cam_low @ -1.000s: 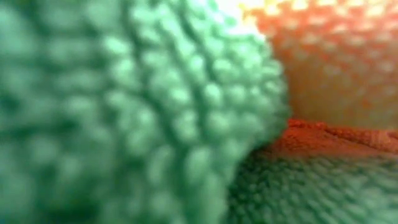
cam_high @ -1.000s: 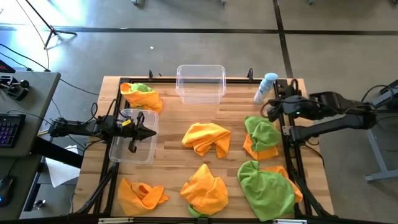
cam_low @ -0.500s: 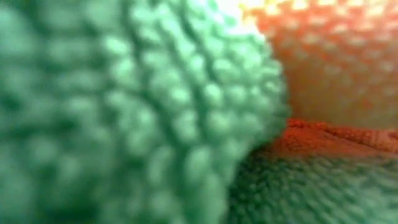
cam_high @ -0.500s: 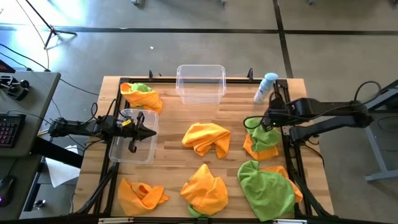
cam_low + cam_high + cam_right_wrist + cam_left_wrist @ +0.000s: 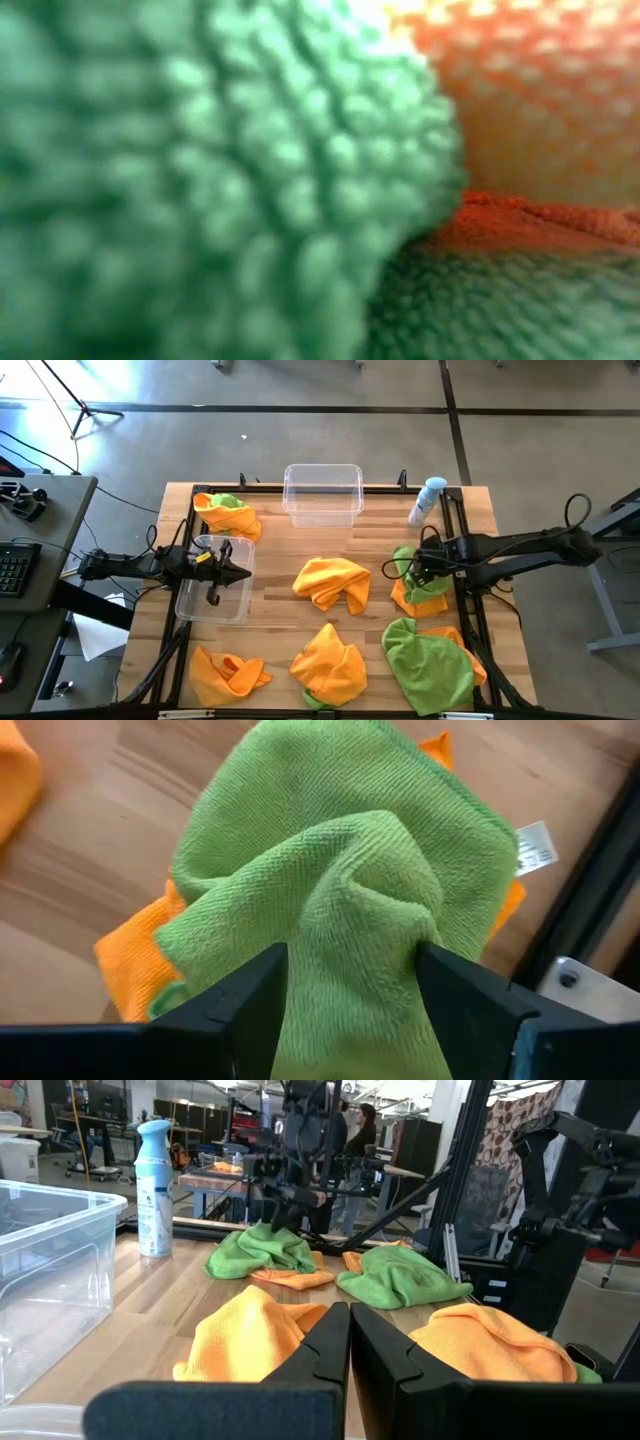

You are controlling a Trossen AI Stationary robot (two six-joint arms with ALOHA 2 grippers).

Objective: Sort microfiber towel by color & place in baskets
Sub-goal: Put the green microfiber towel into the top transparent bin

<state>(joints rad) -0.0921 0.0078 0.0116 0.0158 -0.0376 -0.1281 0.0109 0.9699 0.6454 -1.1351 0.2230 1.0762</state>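
green towel [image 5: 340, 870]: cloth, matt, fine looped pile, soft folds. orange towel [image 5: 333, 582]: same knobbly cloth, matt. table [image 5: 275, 550]: wood planks, smooth, light sheen. baskets [image 5: 323, 493]: clear plastic, glossy. spray bottle [image 5: 154, 1190]: smooth pale plastic. right gripper [image 5: 350, 995]: dark matt plastic fingers [image 5: 250, 1000].

A robotics lab; workbenches [image 5: 215, 1180], metal frames [image 5: 455, 1200] and a person [image 5: 362, 1140] stand beyond.

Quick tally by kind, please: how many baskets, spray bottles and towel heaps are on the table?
Baskets: 2
Spray bottle: 1
Towel heaps: 6
Total: 9
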